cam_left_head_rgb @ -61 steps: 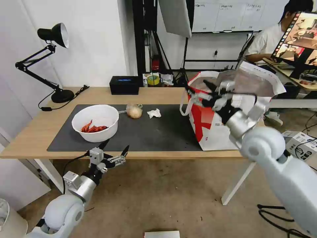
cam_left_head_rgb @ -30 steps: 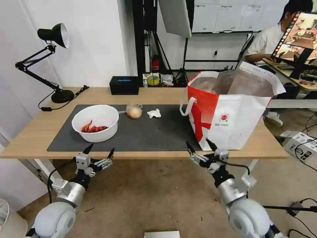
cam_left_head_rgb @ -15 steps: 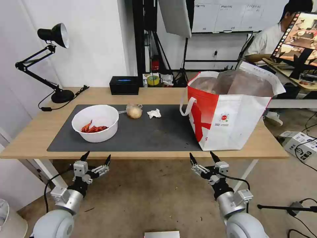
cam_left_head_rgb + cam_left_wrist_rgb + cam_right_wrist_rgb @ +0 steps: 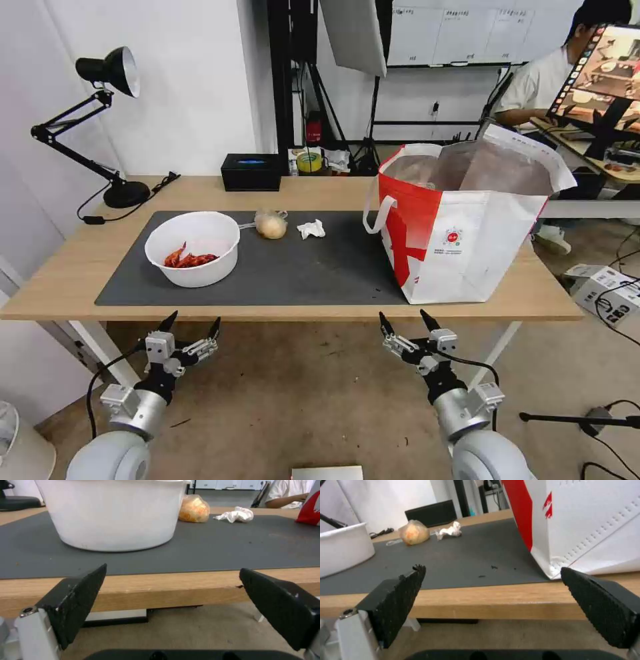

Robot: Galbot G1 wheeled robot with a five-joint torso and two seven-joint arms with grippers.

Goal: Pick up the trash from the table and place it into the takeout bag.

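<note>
White round plastic bowl [image 4: 193, 247] of red crayfish shells is sitting at 9 o'clock on the dark grey mat [image 4: 300, 267], white-and-red insulated takeout bag [image 4: 460, 227] at 3 o'clock. Left gripper [image 4: 189, 326] and right gripper [image 4: 404, 323] are hanging below the table's [image 4: 80, 267] 6 o'clock edge, claws wide, empty.

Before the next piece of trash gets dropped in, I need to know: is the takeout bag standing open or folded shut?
Open. The takeout bag stands upright on the table, mouth spread wide, foil lining showing.
</note>
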